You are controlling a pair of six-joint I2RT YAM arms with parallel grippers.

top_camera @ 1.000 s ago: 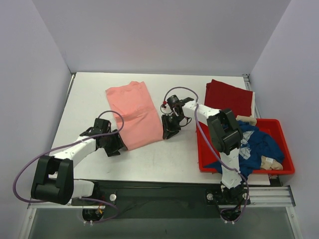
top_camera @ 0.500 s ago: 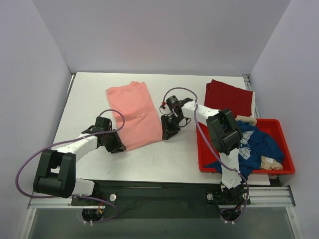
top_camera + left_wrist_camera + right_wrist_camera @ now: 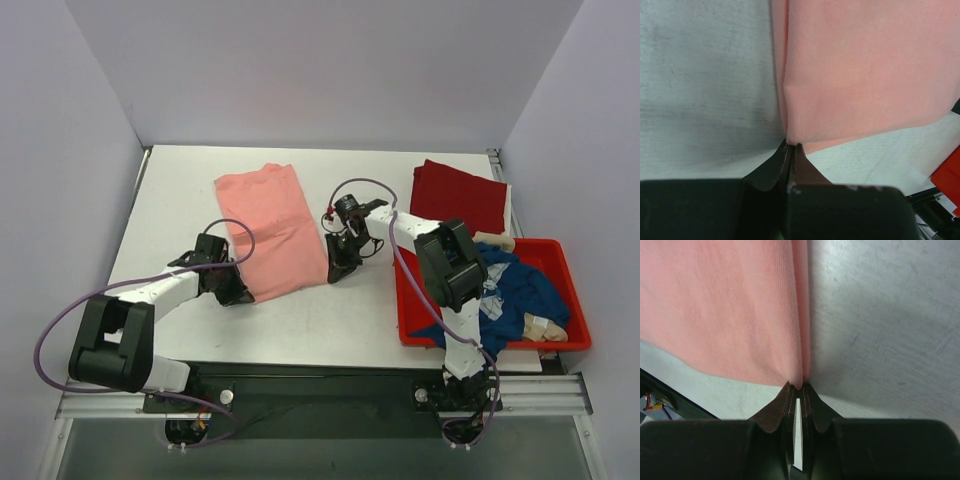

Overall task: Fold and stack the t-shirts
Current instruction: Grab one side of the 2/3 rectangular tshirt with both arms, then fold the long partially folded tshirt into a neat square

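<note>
A flat white table (image 3: 180, 190) sits inside plain pale walls (image 3: 320, 70) — left jaws and right jaws pinch corners of the soft salmon-pink cloth t-shirt (image 3: 268, 225).

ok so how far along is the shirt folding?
Done: dark red shirt folded flat, far right. In hand: salmon-pink shirt, a long strip, left gripper and right gripper each shut on a near corner. Left: finish that fold, stack it, then the navy blue shirt crumpled in the red tub.

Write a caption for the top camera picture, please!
Left gripper and right gripper pinch near corners of the salmon-pink t-shirt; dark red t-shirt lies at far right.
</note>
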